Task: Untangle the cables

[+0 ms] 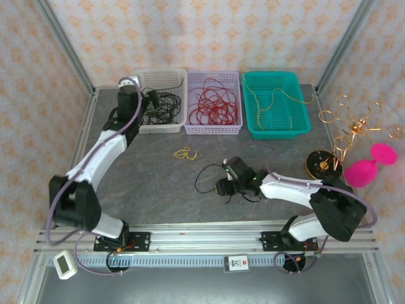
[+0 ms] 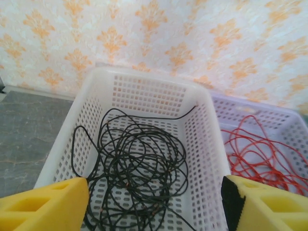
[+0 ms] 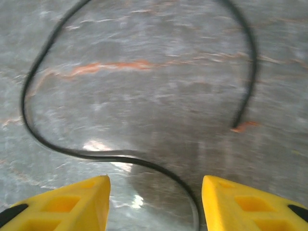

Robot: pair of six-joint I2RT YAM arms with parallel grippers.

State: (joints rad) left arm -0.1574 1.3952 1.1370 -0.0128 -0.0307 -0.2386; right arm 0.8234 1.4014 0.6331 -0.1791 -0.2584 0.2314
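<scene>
Cable (image 3: 110,157) just beneath right hand (image 3: 154,186)

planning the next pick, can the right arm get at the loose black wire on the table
Probably yes. The right gripper hangs open close over the black wire, which lies loose on the bare table; nothing stands between them.

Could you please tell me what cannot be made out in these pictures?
Top view: the loose yellow wire is too small to tell whether it is knotted.
Right wrist view: the black wire is blurred, and the bottom edge cuts it off between the right fingers.
Left wrist view: the bottom edge and the left fingers hide the near part of the black cables in the white basket.
</scene>
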